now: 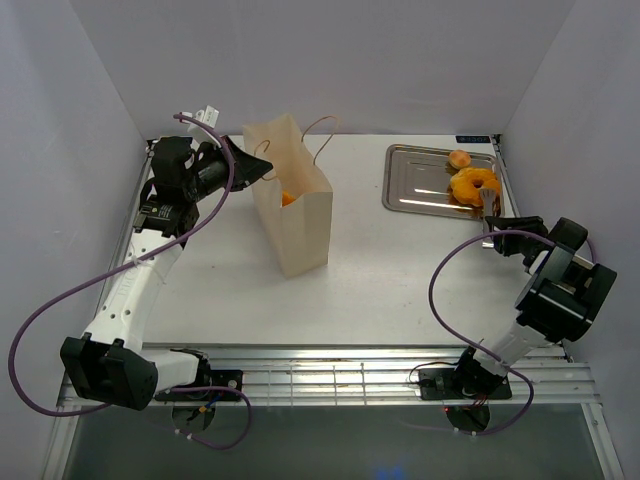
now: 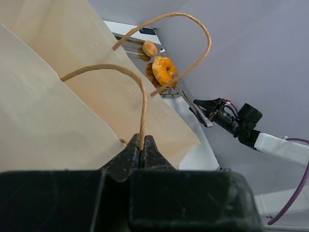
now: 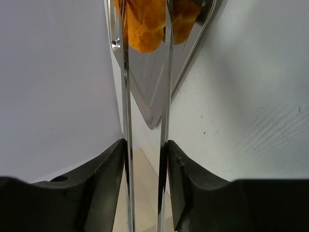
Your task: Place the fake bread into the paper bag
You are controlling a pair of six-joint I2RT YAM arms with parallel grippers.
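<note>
Right pincer (image 3: 146, 147) around tongs (image 3: 126, 87), tips offscreen

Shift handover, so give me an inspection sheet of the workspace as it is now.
Surface: white table, slatted near edge.
Job's things: bag upright, one bread piece inside; doughnut and bun on tray.
Clutter: nothing seen.
Grippers: left gripper shut on bag handle; right gripper shut on tongs, tips at doughnut.
Cables: purple cables loop beside both arms.
Surroundings: white walls.
</note>
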